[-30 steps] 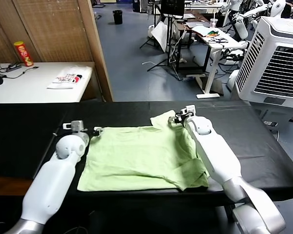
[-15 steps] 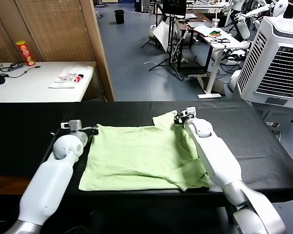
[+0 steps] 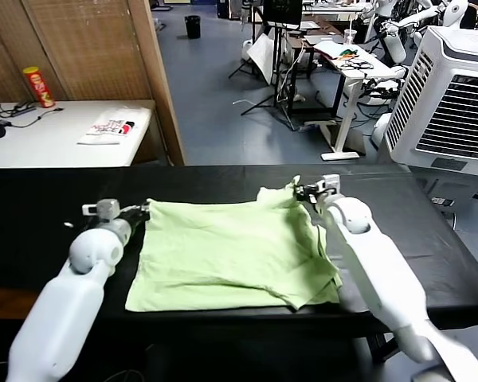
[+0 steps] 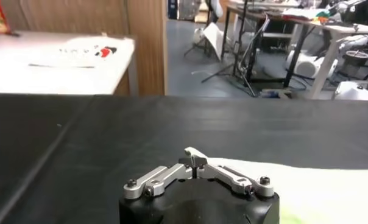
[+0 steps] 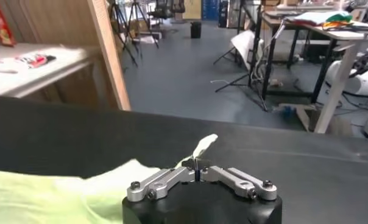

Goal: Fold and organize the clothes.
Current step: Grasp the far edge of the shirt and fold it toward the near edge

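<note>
- the shirt (image 3: 231, 255) is held up off the black table (image 3: 48, 199) along its far edge, the near part still lying on it, its near hem just at the table's front edge.
- my left gripper (image 3: 135, 213) sits at the shirt's far left corner, jaws together; its wrist view shows the tips meeting right where the pale cloth begins, so i judge it is pinched on that corner.
- my right gripper (image 3: 305, 191) is at the shirt's far right corner, jaws together, with a small tab of cloth poking up between the tips in its wrist view (image 5: 197, 163).
- both holds look thin, only an edge of cloth. if i pull fast, a corner could slip free and i'd drag one side alone, skewing the fold.
- the right side of the shirt is already bunched and doubled over beside the right arm (image 3: 374, 263). carrying the far edge toward me could trap that wrinkle inside the fold.
- that arm lies along the shirt's right edge, and i can't tell if it rests on the cloth. if it does, lifting would tug against it.
- the near hem is at the table's front edge, so dragging instead of lifting could push the shirt off the front.
- uneven height between the two grippers would twist the thin cloth, leaving the fold crooked.
</note>
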Controlling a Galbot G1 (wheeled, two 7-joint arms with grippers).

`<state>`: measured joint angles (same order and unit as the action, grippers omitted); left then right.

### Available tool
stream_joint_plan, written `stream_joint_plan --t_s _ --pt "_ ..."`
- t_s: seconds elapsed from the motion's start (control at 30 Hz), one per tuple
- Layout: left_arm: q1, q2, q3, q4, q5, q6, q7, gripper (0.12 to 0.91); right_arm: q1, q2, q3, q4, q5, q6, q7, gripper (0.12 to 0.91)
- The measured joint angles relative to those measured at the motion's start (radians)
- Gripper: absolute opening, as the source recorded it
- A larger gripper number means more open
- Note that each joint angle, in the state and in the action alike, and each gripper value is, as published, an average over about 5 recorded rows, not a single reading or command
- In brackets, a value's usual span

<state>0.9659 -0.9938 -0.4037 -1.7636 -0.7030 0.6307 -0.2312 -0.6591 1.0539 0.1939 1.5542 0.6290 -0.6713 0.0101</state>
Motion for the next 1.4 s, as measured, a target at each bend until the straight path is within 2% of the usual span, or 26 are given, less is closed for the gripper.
stream_joint_plan --t_s 0.27,0.5,0.77,0.93,1.23,1.33,1.4 --pt "0.159 0.025 -0.058 -0.18 0.003 0.005 -0.023 0.126 -0.146 -0.107 0.049 0.181 0.033 -0.029 0.016 0.124" --pt "0.28 0.029 -0.114 -0.29 0.01 0.009 -0.028 0.126 -0.277 -0.16 0.096 0.308 0.043 -0.061 0.044 0.125" --pt "0.422 0.028 -0.179 -0.372 0.038 0.019 -0.01 0.126 -0.393 -0.182 0.117 0.408 0.048 -0.065 0.076 0.123" --pt "0.489 0.02 -0.201 -0.387 0.072 0.018 0.013 0.126 -0.438 -0.178 0.116 0.435 0.044 -0.065 0.082 0.124" --pt "0.544 0.002 -0.209 -0.392 0.101 0.018 0.027 0.126 -0.477 -0.176 0.125 0.446 0.04 -0.065 0.081 0.126" --pt "0.547 -0.002 -0.208 -0.393 0.11 0.03 0.028 0.126 -0.487 -0.177 0.133 0.454 0.04 -0.065 0.073 0.195" --pt "0.548 -0.005 -0.207 -0.395 0.116 0.044 0.028 0.126 -0.495 -0.179 0.14 0.463 0.04 -0.065 0.07 0.3"
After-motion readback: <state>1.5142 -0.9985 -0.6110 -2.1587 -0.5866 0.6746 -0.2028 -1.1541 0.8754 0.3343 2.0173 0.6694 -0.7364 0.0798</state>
